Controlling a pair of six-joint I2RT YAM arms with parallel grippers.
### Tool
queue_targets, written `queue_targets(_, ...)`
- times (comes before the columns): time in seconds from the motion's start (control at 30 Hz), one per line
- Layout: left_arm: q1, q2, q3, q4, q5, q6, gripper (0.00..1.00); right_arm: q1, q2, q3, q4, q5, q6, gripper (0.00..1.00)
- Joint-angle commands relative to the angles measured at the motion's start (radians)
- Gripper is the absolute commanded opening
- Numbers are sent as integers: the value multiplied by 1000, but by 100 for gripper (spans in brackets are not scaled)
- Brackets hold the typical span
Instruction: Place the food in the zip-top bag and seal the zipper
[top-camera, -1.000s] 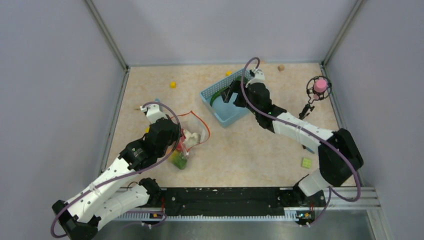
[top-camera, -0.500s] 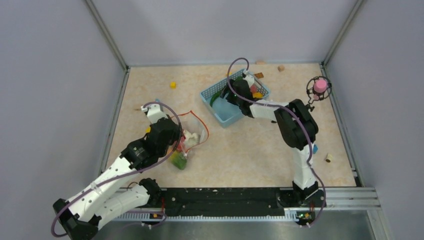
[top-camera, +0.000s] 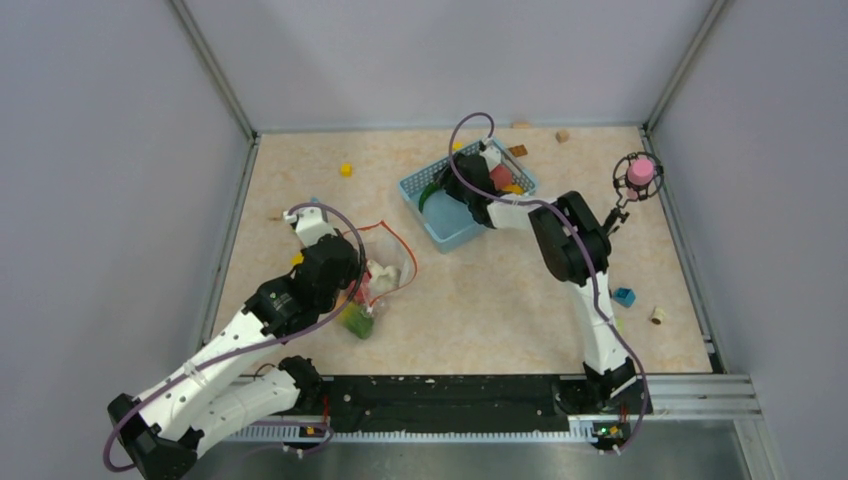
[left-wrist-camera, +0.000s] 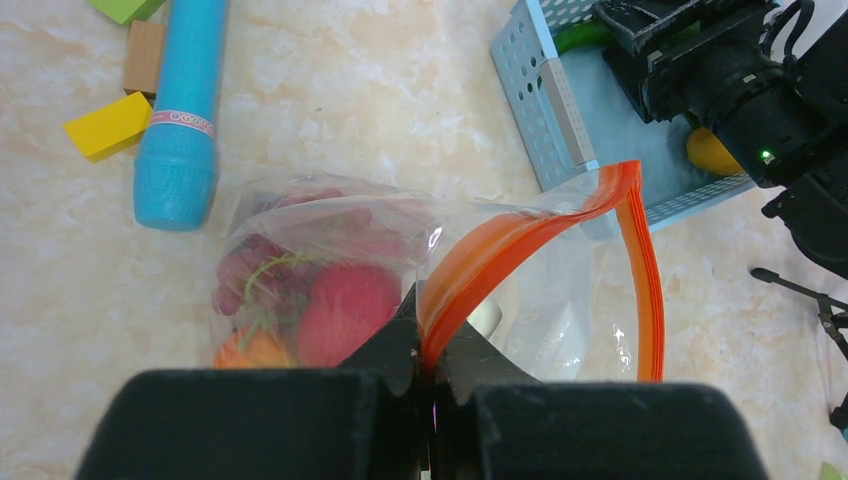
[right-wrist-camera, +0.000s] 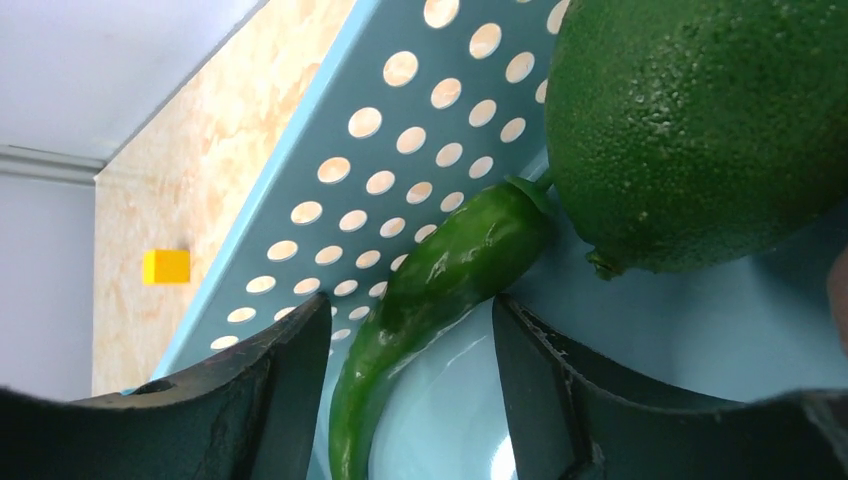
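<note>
**Holding bag, straddling chili**

Pinches zipper (left-wrist-camera: 520, 235) tight with left end effector (left-wrist-camera: 428, 375), raising mouth of bag (left-wrist-camera: 300, 215) on tabletop (left-wrist-camera: 350, 100), food (left-wrist-camera: 340, 310) inside. Straddles chili (right-wrist-camera: 440, 270) in basket (right-wrist-camera: 400, 130) with right end effector (right-wrist-camera: 410, 320), jaws apart.

From above, the right arm (top-camera: 565, 240) is hiding its own fingertips down in the blue basket (top-camera: 450, 232). Up close there, the round green fruit (right-wrist-camera: 700, 130) is running off the top and right edges, and the long chili (right-wrist-camera: 450, 278) is dropping out past the bottom. On the left, the zipper (left-wrist-camera: 520, 237) is vanishing between the pinched tips of the left gripper (left-wrist-camera: 428, 345), whose black bulk is blocking the lower half of the bag (left-wrist-camera: 560, 290). The fruit inside (left-wrist-camera: 345, 310) is reading only as red, purple and orange blurs.
</note>
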Motion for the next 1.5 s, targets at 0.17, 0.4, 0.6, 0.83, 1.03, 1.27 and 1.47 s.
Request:
queue_targets(0.17,5,-1,1,38,-22,4,0,-9,77,62,-14,31,62,50)
queue_targets(0.4,6,-5,2,38,-25,-2,0,-9,126,122,-118,97,75,44)
queue_targets(0.6,6,-5,1,37,-27,-1,0,-12,119,76,-76,100,133,27)
queue_targets(0.83,6,-3,1,40,-16,-1,0,-11,-32,-106,143,104,119,9)
queue_targets(1.03,5,-3,1,40,-7,-1,0,-12,-189,-252,329,52,78,3)
queue_targets(1.27,5,-15,-1,41,1,-5,0,-11,-398,-404,514,36,-1,2)
queue_targets(1.47,5,-19,-4,42,12,-5,0,8,-510,-419,562,-2,-134,2)
